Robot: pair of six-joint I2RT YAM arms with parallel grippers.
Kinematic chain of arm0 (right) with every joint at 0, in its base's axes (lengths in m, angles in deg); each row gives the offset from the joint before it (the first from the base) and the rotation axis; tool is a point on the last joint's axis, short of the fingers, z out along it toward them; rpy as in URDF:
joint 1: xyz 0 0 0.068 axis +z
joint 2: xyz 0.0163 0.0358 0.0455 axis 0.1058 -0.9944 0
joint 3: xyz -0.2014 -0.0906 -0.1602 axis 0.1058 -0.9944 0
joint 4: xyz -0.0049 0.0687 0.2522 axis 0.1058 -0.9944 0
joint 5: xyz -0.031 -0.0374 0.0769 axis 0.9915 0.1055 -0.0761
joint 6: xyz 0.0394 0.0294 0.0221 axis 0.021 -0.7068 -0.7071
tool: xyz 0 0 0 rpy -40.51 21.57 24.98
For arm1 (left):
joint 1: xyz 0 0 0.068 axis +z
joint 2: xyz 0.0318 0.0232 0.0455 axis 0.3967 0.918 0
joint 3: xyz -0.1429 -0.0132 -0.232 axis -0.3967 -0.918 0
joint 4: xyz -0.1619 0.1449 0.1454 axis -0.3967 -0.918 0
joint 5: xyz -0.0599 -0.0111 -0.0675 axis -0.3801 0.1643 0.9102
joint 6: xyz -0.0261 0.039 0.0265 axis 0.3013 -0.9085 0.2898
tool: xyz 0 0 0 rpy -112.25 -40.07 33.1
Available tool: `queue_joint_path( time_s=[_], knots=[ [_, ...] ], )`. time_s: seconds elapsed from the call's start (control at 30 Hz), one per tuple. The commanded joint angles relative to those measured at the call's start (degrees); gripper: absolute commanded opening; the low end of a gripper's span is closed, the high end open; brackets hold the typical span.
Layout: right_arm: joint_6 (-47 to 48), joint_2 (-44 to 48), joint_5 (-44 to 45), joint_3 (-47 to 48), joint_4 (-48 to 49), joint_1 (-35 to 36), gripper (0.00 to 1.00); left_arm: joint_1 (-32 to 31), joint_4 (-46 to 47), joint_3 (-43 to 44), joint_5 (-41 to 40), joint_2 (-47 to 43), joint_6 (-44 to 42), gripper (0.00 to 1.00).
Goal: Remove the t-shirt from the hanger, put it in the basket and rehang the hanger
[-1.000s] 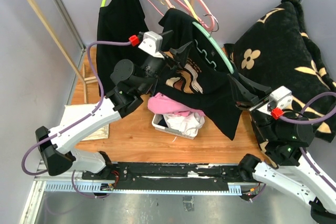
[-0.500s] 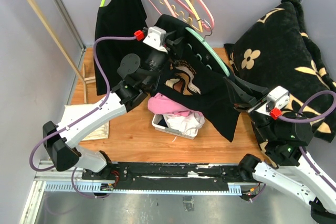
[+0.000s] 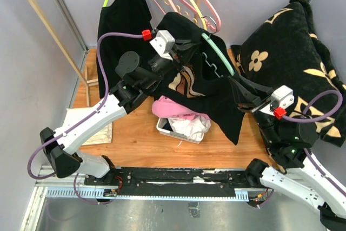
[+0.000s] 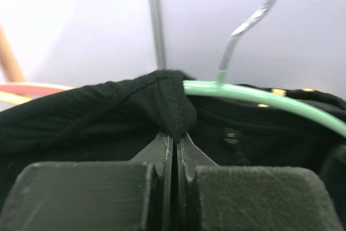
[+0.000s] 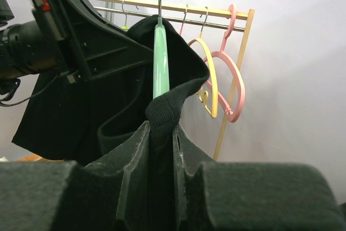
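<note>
1. A black flowered blanket (image 3: 292, 52) lies heaped at the right edge of the wooden table (image 3: 135, 144).
2. A clothes rack (image 5: 233, 85) stands at the back, carrying pink and yellow hangers and another dark garment.
3. The black t-shirt (image 3: 216, 98) hangs stretched between the two arms above the table, still on its hanger.
4. A white bin (image 3: 162, 127) of pink and white clothes sits under the shirt.
5. The green hanger (image 3: 219, 53) runs through the shirt's shoulder, its hook free of the rail.
6. The left gripper (image 4: 174, 139) is pinched tight on a fold of shirt beside the hanger's neck.
7. The right gripper (image 5: 161, 131) is clamped on a fold at the shirt's other end.
</note>
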Motion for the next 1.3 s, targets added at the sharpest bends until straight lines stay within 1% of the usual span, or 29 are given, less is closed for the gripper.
queue_joint_path(
  time_s=[0.0,0.1,0.2,0.23,0.33,0.37,0.4,0.43,0.5,0.63,0.77,1.07,1.17,1.27],
  knots=[
    [-1.0,-1.6,1.7,-0.5,8.4,-0.1,0.01,-0.4,-2.9,3.4,19.0,0.1,3.0,0.00],
    [-1.2,-1.9,1.9,-0.9,9.2,-0.2,0.01,-0.5,-4.2,3.3,20.7,0.3,3.9,0.00],
    [-1.2,-1.6,2.6,-1.3,9.3,-0.1,0.01,-0.5,-5.4,2.8,18.8,-0.1,3.5,0.02],
    [-1.1,-1.4,2.8,-1.6,9.6,-0.1,0.01,-0.5,-5.9,2.5,17.4,-0.4,3.3,0.08],
    [-0.9,-0.8,3.3,-2.1,9.7,-0.2,0.01,-0.5,-6.5,1.2,12.6,-1.8,2.9,0.40],
    [-0.8,-0.8,3.4,-2.2,9.6,-0.2,0.01,-0.4,-6.3,0.7,11.2,-2.4,2.9,0.53],
    [-0.8,-0.7,3.5,-2.2,9.5,-0.1,0.01,-0.4,-5.6,0.0,9.7,-3.1,2.8,0.63],
    [-0.8,-0.5,3.5,-2.3,9.4,-0.1,0.01,-0.4,-4.8,-0.8,8.6,-4.0,2.8,0.70],
    [-0.7,-0.5,3.3,-2.2,9.1,-0.1,0.01,-0.4,-2.5,-2.7,7.4,-5.9,2.7,0.79],
    [-0.8,-0.8,2.9,-1.9,8.2,-0.2,0.01,-0.5,0.6,-4.1,6.5,-8.4,1.6,0.81],
    [-1.4,-1.0,2.0,-1.5,7.4,-0.1,0.01,-0.5,3.2,-3.4,6.1,-8.8,-0.7,0.81],
    [-2.2,-1.9,0.2,-0.3,5.6,-0.1,0.01,-0.4,5.6,2.5,6.7,-2.0,-7.1,0.80],
    [-2.5,-1.9,-0.1,-0.2,5.6,-0.1,0.01,-0.4,4.8,4.2,5.7,0.2,-8.0,0.78],
    [-2.6,-1.8,-0.3,-0.2,5.5,-0.1,0.01,-0.5,4.6,4.4,5.0,1.1,-8.0,0.71]
  ],
)
